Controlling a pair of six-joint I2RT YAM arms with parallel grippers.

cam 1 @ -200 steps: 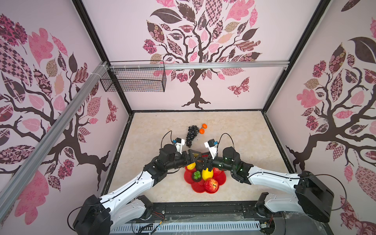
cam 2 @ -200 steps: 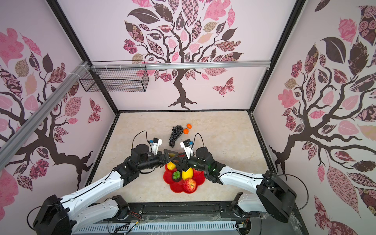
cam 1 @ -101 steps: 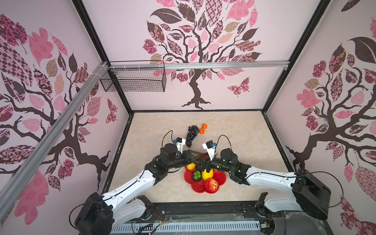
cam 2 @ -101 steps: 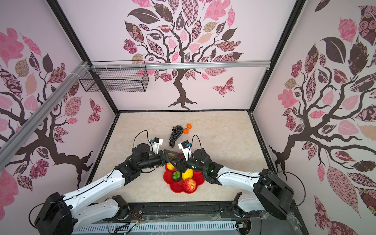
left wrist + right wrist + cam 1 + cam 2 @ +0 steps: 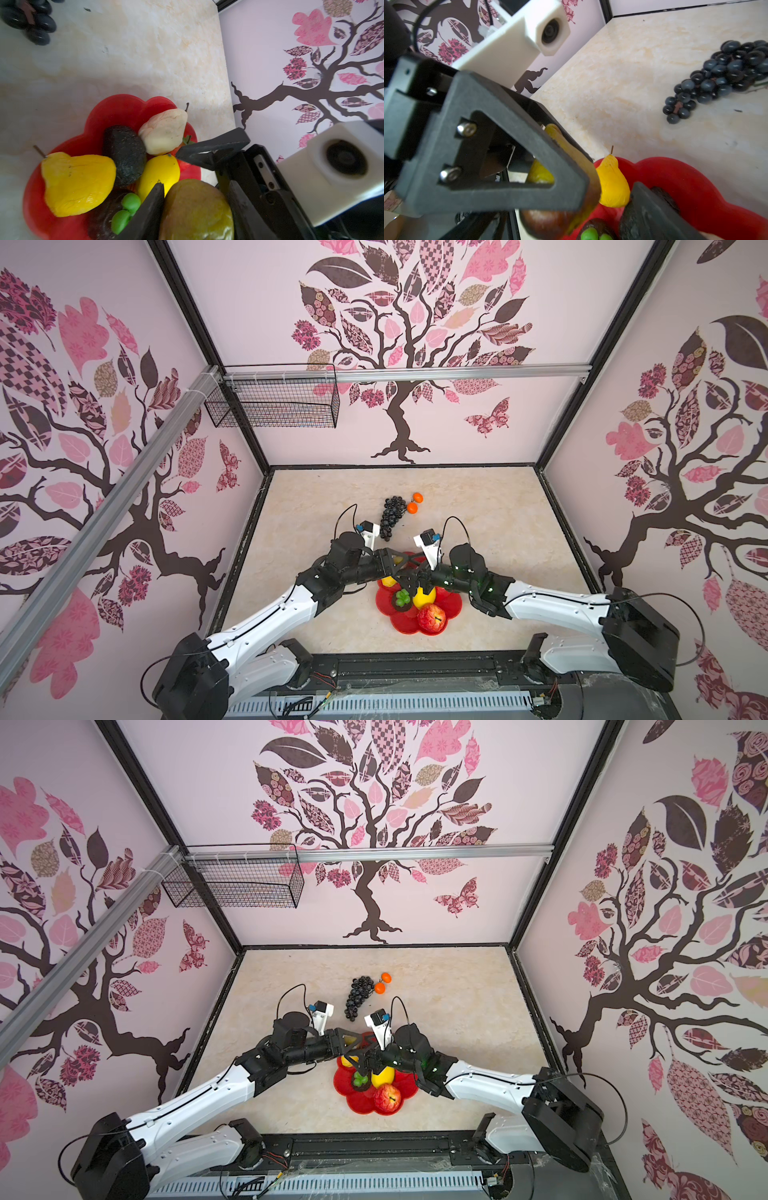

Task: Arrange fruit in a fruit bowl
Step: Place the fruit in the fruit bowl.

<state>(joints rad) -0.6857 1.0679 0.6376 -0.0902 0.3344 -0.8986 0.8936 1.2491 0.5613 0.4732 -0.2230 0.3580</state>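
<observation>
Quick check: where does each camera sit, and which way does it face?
Both top views: overhead, looking down at the table; left arm, right arm show.
Left wrist: faces the right wall across the fruit bowl; own fingers hold the brown pear.
Right wrist: faces the left wall; own finger, left gripper's finger.
Wrist views share the yellow pear.

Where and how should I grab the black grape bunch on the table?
I'd grip the black toy grape bunch across its middle, straight down from above. It lies flat on the beige marbled table, long and tapering toward the robot, so jaws span its short width; two small oranges sit beside its wide end.
</observation>
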